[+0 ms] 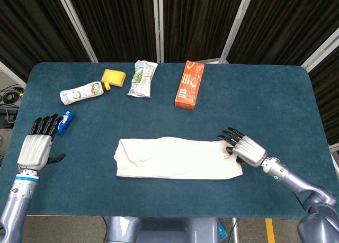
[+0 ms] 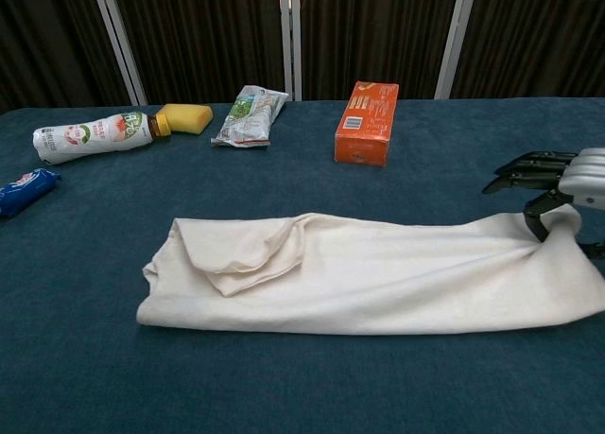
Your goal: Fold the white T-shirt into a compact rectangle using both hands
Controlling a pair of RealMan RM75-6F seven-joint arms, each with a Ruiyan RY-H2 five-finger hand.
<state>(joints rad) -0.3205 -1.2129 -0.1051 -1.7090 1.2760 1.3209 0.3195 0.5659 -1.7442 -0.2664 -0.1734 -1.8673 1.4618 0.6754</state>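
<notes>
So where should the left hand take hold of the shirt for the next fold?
Probably the left short edge of the shirt, coming in from the robot's left. The shirt lies as a long flat strip, the right hand is already at its right end, and the left hand hangs off to that side, holding nothing.

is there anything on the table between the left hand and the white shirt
Nothing visible. The left hand hovers open at the table's left edge, and only bare blue tabletop lies between it and the T-shirt. The small blue packet sits beside its fingers, off that path.
</notes>
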